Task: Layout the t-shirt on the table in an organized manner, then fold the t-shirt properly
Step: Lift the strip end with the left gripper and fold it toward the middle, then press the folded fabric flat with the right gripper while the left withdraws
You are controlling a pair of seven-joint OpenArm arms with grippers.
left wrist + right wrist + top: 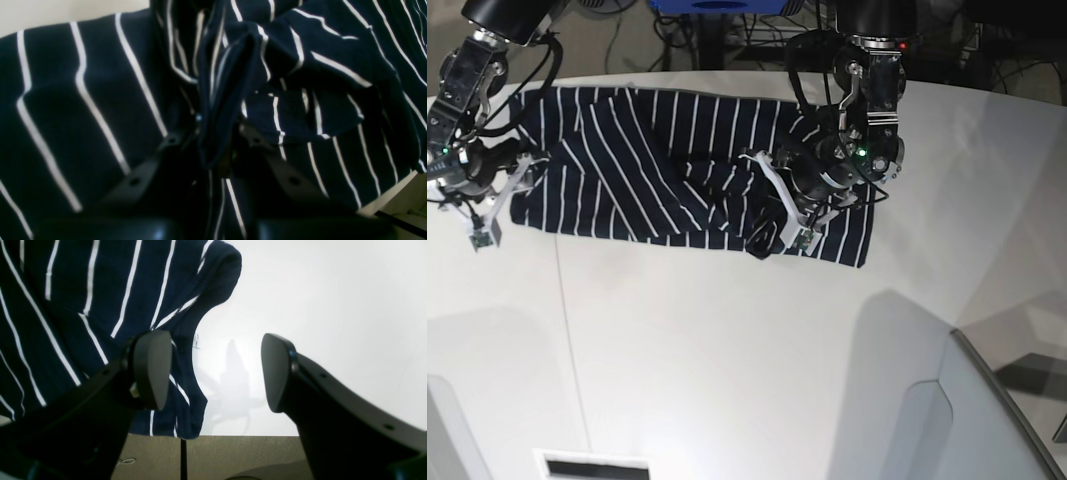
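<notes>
The t-shirt [637, 170], dark navy with thin white stripes, lies spread but wrinkled across the far part of the white table [727, 350]. My left gripper [763, 228] is over the shirt's right part. In the left wrist view it [215, 140] is shut on a raised fold of the t-shirt [100, 83]. My right gripper [524, 165] is at the shirt's left edge. In the right wrist view it [213, 373] is open, with one finger [150, 370] over the t-shirt's edge [100, 306] and the other above the bare table [317, 306].
A thin seam line [567, 330] runs across the table at the left. The table's curved edge [987, 370] drops off at the right front. Cables and stands [727, 30] crowd behind the far edge. The right wrist view shows the table edge and brown floor [233, 453].
</notes>
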